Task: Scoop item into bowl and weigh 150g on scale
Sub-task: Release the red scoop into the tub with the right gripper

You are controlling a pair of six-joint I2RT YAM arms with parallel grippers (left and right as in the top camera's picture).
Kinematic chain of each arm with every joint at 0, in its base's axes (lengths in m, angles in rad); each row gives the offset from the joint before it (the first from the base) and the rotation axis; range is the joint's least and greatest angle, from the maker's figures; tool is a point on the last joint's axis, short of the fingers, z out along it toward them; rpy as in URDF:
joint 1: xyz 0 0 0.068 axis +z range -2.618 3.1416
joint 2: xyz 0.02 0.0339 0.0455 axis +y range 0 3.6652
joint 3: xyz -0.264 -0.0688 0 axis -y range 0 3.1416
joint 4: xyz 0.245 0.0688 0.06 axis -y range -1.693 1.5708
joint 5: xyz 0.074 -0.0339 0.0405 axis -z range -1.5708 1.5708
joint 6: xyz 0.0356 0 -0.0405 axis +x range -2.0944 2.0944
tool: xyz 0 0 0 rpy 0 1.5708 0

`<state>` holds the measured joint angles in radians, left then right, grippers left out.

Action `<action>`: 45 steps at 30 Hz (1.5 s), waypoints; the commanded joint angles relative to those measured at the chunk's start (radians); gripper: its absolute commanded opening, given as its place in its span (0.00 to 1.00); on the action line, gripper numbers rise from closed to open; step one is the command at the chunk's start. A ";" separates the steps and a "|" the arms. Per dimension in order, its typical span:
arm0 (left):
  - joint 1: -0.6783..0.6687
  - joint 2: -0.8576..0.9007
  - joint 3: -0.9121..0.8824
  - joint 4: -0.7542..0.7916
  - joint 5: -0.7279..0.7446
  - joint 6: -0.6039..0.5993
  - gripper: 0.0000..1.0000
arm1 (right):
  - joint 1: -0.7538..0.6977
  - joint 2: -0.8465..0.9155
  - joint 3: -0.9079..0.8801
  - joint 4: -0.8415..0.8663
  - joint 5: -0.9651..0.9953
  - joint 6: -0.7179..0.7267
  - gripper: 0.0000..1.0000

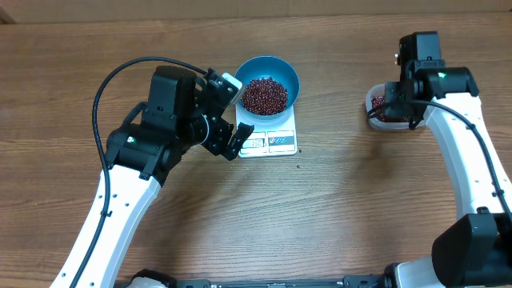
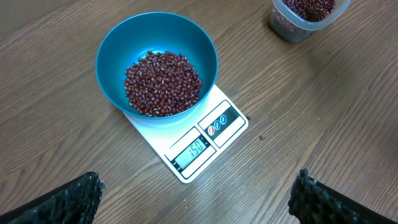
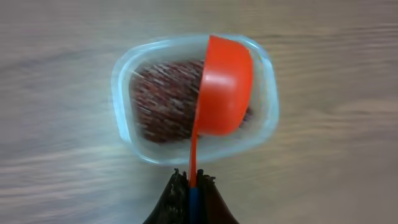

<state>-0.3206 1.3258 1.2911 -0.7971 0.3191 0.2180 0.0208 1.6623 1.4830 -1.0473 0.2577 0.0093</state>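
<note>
The blue bowl (image 2: 118, 46) stands on the white scale (image 2: 219, 127) and holds a heap of red-brown beans (image 2: 163, 84). The scale's display faces my left gripper (image 2: 196, 199), which hangs open above bare table just in front of it, with nothing between its fingers. From overhead, the left gripper (image 1: 237, 110) is beside the left edge of the bowl (image 1: 268, 62) and the scale (image 1: 276, 142). My right gripper (image 3: 193, 180) is shut on the handle of an orange scoop (image 3: 225, 84), whose cup hangs over the clear tub (image 3: 124, 87) of beans (image 3: 161, 99).
The clear tub (image 1: 374, 102) sits at the right of the table, under the right arm and well apart from the scale. A few stray specks lie on the wood near the scale's front corner (image 2: 249, 118). The right wrist view is blurred.
</note>
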 commanded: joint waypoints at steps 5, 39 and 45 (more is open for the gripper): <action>-0.001 -0.011 0.013 0.000 0.014 0.022 1.00 | -0.138 0.058 0.010 0.012 -0.318 0.206 0.04; 0.000 -0.011 0.013 0.000 0.014 0.022 1.00 | -0.274 0.142 0.019 -0.223 -0.266 0.324 0.67; 0.000 -0.011 0.013 0.000 0.014 0.022 1.00 | -0.270 0.081 0.051 -0.220 -0.270 0.293 0.70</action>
<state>-0.3206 1.3258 1.2911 -0.7971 0.3191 0.2176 -0.2527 1.8046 1.4902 -1.2716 -0.0216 0.3172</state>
